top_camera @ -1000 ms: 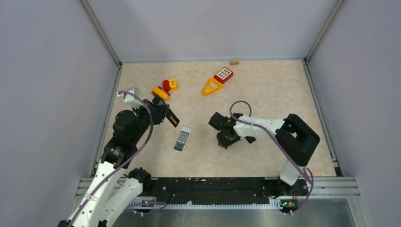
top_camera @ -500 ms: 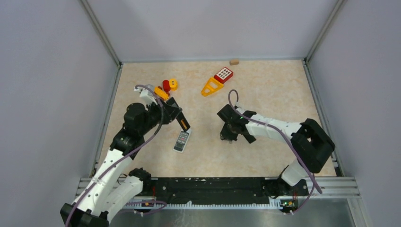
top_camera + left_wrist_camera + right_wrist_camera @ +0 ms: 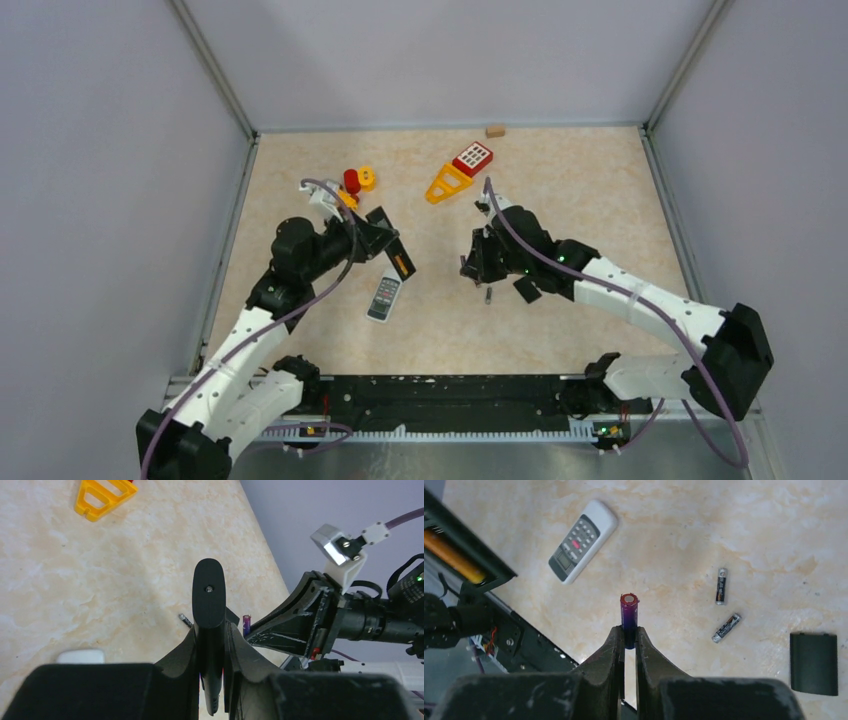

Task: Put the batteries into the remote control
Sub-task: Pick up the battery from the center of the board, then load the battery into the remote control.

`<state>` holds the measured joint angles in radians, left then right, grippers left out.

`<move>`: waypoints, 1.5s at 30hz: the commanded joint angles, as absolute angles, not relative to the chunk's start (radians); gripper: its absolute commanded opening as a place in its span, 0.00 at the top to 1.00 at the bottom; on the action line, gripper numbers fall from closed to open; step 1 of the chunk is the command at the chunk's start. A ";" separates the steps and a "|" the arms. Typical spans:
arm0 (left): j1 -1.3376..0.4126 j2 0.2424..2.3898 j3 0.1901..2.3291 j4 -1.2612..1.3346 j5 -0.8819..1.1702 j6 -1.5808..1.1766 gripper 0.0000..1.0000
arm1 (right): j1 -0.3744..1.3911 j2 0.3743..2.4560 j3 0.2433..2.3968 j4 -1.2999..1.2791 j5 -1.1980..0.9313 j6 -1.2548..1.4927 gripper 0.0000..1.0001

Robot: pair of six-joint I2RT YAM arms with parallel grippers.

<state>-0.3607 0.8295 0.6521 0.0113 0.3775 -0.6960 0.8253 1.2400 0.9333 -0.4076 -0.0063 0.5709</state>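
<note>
Top view, centre-left: the left gripper [image 3: 388, 246] clamps a black remote [image 3: 402, 264] just above a white remote [image 3: 384, 296]; left wrist view: that black remote stands mid-frame between its fingers [image 3: 186, 649]; right wrist view: the right gripper [image 3: 626, 636] pinches a purplish-blue battery [image 3: 629, 612] at centre, a dark battery [image 3: 721, 586] lying to its right

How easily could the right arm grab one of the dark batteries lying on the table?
Probably not now. The dark batteries lie in the open with nothing over them, but the right gripper is shut on a purplish-blue battery, so it has no free grip.
</note>
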 commanded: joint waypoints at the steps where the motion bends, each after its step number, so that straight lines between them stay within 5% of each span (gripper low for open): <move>1: -0.356 0.845 0.646 0.188 0.487 -0.731 1.00 | 0.824 1.190 1.010 -0.431 -0.162 0.314 1.00; 14: -0.355 1.114 0.725 0.259 0.782 -0.892 1.00 | 0.834 1.270 1.372 -0.783 -0.280 0.303 1.00; 21: -0.354 1.241 0.743 0.409 0.895 -1.010 1.00 | 0.889 1.422 1.559 -0.990 -0.095 0.331 1.00; 45: -0.351 1.249 0.641 0.551 0.718 -1.155 1.00 | 0.940 1.636 1.742 -1.106 -0.121 0.356 1.00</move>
<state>-0.3550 1.2724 0.6483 0.4503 0.7319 -1.1103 0.9295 1.6321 1.7042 -1.0958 -0.1280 0.3443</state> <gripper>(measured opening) 0.200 0.070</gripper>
